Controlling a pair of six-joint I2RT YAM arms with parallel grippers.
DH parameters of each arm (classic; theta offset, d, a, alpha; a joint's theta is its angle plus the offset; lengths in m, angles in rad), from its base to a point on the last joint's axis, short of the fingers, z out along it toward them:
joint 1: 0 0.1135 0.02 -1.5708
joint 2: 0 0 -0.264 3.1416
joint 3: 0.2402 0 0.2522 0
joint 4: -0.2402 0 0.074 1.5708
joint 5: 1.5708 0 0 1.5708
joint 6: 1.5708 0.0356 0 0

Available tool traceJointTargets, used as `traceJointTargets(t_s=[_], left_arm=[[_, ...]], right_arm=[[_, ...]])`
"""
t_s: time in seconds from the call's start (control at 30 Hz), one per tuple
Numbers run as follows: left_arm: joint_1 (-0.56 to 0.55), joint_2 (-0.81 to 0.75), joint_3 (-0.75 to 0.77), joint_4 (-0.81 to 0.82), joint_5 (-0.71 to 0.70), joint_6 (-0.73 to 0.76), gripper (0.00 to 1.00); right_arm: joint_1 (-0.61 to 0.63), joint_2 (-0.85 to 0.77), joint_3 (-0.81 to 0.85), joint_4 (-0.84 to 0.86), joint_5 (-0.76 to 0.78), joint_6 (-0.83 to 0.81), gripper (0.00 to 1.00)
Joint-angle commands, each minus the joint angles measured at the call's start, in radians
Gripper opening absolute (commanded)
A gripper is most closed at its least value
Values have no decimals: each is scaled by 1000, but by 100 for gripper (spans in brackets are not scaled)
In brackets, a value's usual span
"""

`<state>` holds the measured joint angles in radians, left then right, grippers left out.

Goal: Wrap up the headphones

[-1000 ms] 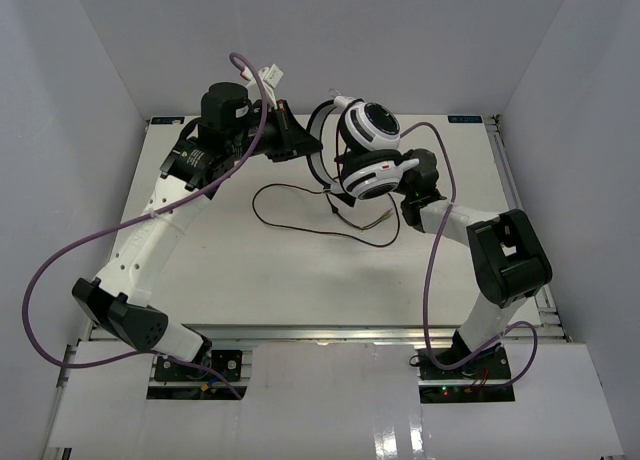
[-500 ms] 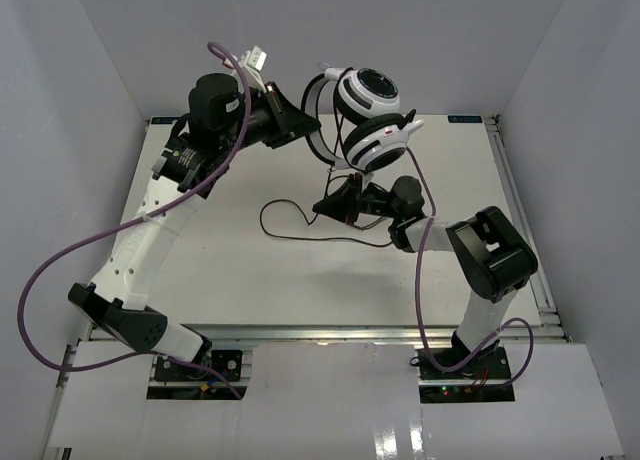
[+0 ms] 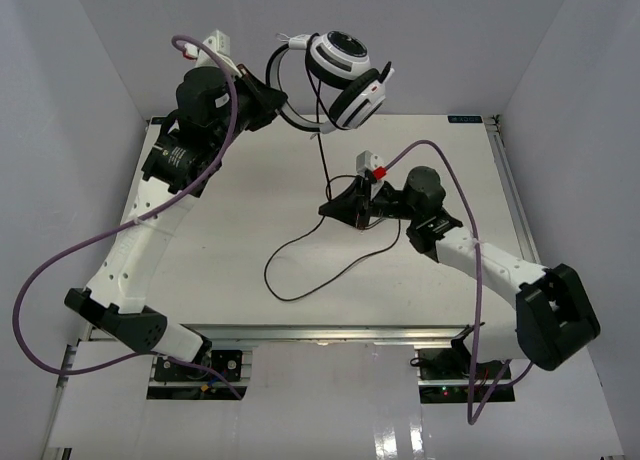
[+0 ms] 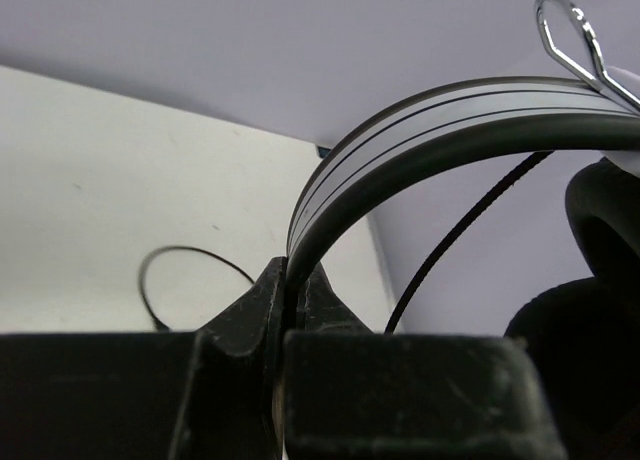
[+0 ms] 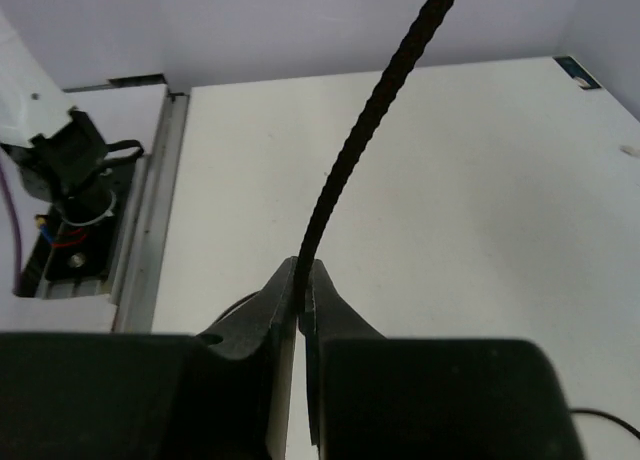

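The white-and-black headphones [image 3: 340, 65] hang in the air above the table's far edge. My left gripper [image 3: 283, 108] is shut on their thin curved headband [image 4: 420, 120], which rises from between the jaws [image 4: 293, 280]; a black ear pad [image 4: 590, 310] fills the right edge of the left wrist view. The thin dark cord [image 3: 322, 150] drops taut from the cups to my right gripper [image 3: 328, 208], shut on it well above the table. In the right wrist view the cord [image 5: 370, 110] runs up out of the closed gripper [image 5: 303, 285]. The slack cord [image 3: 300, 275] loops on the table.
Thick purple robot cables [image 3: 60, 270] arc off both arms. White walls enclose the table on three sides, and a metal rail [image 3: 512, 185] runs along its right edge. The left arm's base mount [image 5: 75, 180] shows beyond the rail in the right wrist view.
The left arm has raised the headphones up and to the left. The right gripper went from open to shut on the cord, and the right arm stretched out. The slack cord shifted nearer the front.
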<state>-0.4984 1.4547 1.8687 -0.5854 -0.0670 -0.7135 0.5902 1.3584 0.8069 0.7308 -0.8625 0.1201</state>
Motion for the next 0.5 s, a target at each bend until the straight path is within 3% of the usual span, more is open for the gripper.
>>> traceJointTargets(t_s=[0.0,0.1,0.23,0.47], left_arm=[[11,-5,-18,0,-245,149,0],[17,-12,-113,24,-335,224,0],[26,-32,-237,77,-353,267,0],[32,-46,-272,85,-313,291,0]], right_arm=[[36,-125,157,-731,252,-494,8],[47,-188,220,-903,396,-624,8],[61,-204,315,-1055,578,-764,8],[68,-177,364,-1094,606,-835,8]])
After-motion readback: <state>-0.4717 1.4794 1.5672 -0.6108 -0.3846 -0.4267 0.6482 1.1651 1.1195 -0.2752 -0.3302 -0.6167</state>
